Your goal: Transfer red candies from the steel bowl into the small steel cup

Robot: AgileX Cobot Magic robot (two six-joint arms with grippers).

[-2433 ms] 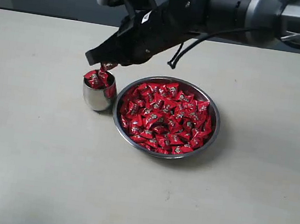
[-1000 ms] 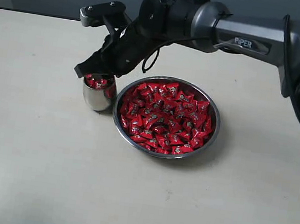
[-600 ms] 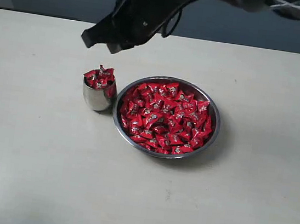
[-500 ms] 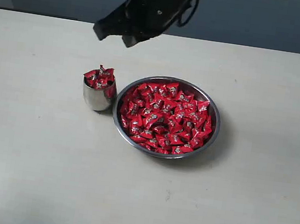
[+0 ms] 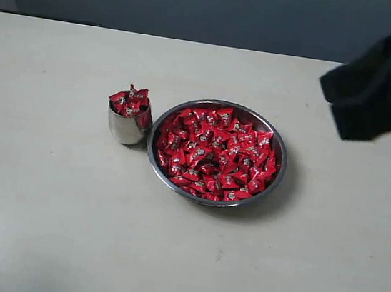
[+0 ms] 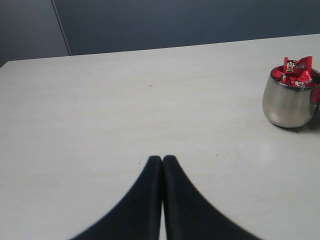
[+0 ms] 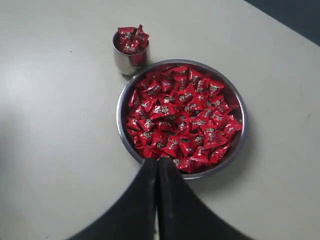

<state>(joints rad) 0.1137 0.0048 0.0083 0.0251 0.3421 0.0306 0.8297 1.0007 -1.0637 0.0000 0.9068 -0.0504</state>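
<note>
Right hand (image 7: 156,162), fingers pressed together and empty, sits apart from the steel bowl (image 7: 180,62) heaped with shiny red candies (image 7: 180,110).

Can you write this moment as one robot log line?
small steel cup: heaped | steel bowl: full of red candies | left fingers: shut, empty | right fingers: shut, empty

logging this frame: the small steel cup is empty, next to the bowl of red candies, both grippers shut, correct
Not empty: the small steel cup is heaped with red candies above its rim, as the exterior view shows. The rest holds: it stands beside the steel bowl of candies, with left gripper and right gripper shut.
</note>
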